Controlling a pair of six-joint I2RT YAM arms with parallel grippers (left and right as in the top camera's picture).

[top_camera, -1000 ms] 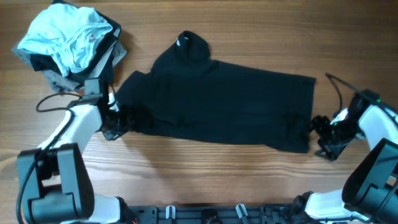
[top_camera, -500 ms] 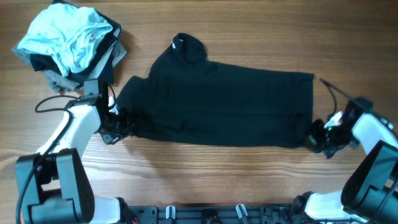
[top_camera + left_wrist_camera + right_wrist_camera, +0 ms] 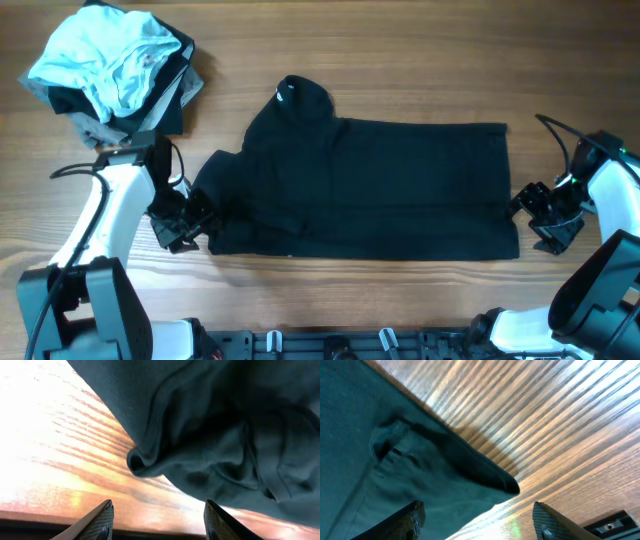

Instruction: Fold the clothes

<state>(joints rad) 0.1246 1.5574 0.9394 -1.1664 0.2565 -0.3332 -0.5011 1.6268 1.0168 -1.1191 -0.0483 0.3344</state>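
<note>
**Non-task items on the table**

Wooden table (image 3: 400, 60): light brown, grain running left to right in the overhead view.
One heap of clothes at the top-left of that view.
- Light-blue garment (image 3: 105, 62): crumpled, on top of the heap.
- Grey garment (image 3: 88, 128): underneath, its edges showing at the heap's left and lower sides.
- Dark fabric (image 3: 178, 88): along the heap's right side, touching the light-blue piece.

Left wrist view: strong glare on the wood.

The black shirt (image 3: 225, 420) runs past both wrist views' edges.
</note>
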